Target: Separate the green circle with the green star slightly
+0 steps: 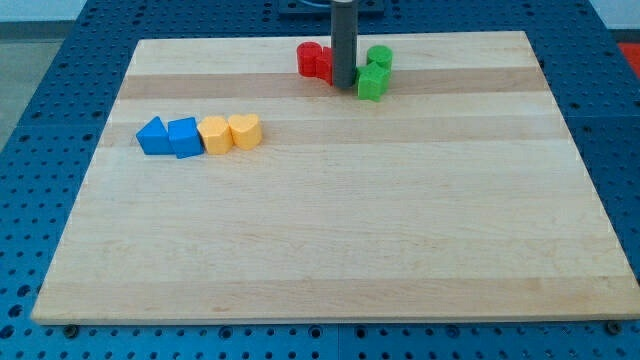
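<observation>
The green circle [380, 57] sits near the view's top, right of centre, touching the green star [372, 82] just below it. My rod comes down from the top edge and my tip [344, 85] rests on the board just left of the green star, between it and the red blocks. A red block [310, 57] and a second red block [324, 66] sit left of the rod, partly hidden by it.
At the view's left stands a row: a blue triangle [152, 135], a blue block [185, 137], a yellow block [215, 134] and a yellow heart [245, 130]. The wooden board [330, 230] lies on a blue perforated table.
</observation>
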You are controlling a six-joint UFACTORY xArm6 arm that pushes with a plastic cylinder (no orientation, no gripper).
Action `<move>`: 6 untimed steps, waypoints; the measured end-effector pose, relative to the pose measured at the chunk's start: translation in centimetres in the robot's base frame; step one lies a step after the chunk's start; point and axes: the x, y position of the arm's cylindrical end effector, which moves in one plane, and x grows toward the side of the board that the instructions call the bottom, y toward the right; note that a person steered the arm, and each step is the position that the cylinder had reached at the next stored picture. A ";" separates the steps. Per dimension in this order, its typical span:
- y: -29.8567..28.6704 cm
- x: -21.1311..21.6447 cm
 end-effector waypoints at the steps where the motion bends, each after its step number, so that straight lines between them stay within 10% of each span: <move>1: 0.0 -1.3; 6: 3.8 -4.5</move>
